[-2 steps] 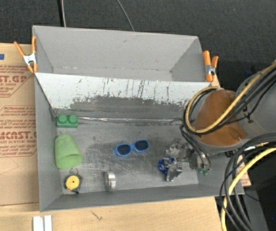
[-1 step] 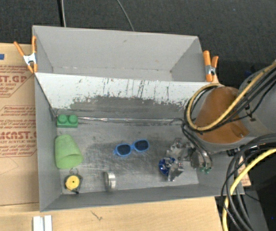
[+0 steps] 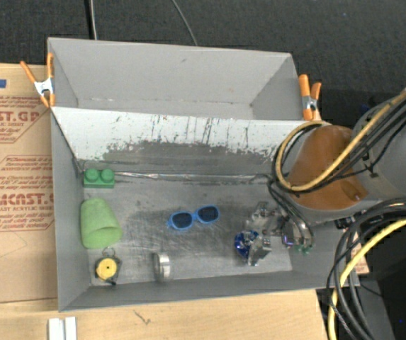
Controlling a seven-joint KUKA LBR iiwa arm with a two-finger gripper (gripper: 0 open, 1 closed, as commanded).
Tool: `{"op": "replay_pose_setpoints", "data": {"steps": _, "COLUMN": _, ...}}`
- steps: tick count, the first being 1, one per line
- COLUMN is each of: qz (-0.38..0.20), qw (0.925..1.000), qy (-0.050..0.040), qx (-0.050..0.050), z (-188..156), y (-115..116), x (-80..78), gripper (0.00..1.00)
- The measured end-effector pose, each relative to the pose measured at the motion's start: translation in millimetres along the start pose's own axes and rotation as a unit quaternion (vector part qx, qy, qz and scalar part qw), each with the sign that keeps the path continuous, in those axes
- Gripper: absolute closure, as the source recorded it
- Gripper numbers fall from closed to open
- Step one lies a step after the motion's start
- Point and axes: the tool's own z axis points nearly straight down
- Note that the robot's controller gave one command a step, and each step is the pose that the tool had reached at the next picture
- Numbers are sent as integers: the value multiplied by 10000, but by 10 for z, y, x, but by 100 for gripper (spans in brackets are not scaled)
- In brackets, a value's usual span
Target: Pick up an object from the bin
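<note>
While jaws hang low right of blue sunglasses [image 3: 193, 218], small dark-blue trinket [image 3: 243, 244] is seen just beside them, on sunglasses' side; jaw opening cannot be told, nor trinket's long axis.

Dark grey floor [image 3: 259, 13], light wooden tabletop [image 3: 224, 317]

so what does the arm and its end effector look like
The arm is a thick, rounded grey body. An orange-brown cover wraps its wrist, with yellow and black cables looping round it. The end effector is a small cluster of silvery metal parts.
</note>
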Motion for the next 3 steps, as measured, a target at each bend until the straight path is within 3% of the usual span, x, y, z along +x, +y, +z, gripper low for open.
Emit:
{"op": "replay_pose_setpoints", "data": {"steps": 2, "qz": -7, "qw": 10000, "qy": -15, "qx": -3, "z": -804, "y": 16, "x": -19, "gripper": 100}}
{"op": "replay_pose_setpoints", "data": {"steps": 3, "qz": -11, "qw": 10000, "qy": -6, "qx": -3, "z": -881, "y": 23, "x": -23, "gripper": 100}}
